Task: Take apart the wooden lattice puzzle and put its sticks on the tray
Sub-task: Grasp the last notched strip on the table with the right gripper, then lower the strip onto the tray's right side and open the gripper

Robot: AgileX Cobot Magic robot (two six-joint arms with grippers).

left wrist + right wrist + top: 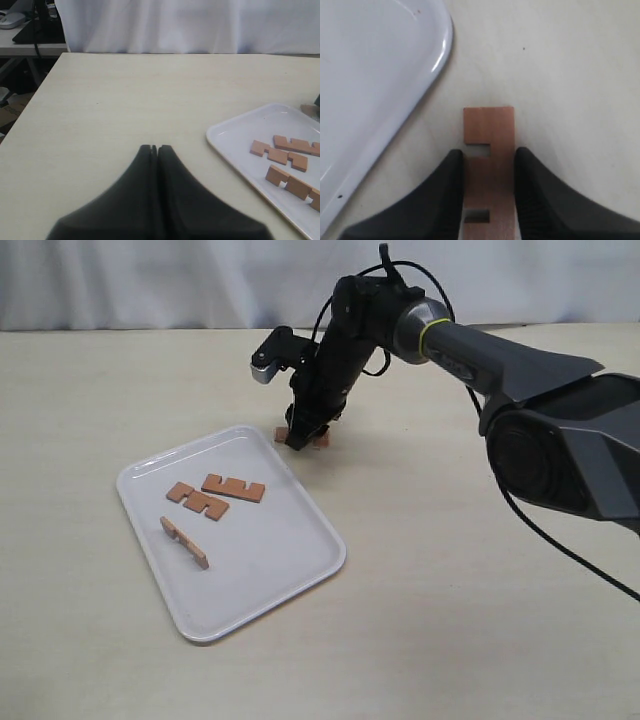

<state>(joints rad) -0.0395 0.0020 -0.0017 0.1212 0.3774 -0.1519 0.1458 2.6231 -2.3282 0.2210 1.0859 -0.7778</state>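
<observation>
Final pickup beside the tray (270, 540)
Your right gripper (489, 151) pinches the last stick (489, 125) flat on the table (450, 620), just off the tray's far corner; left gripper (154, 148) is shut, empty. Lift straight, clear the rim, release near the three sticks (233, 487).

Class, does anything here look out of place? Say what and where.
One stick lies on the table beside a corner of the tray, gripped by the right claw; the other three sticks lie on it. Nothing looks damaged.
</observation>
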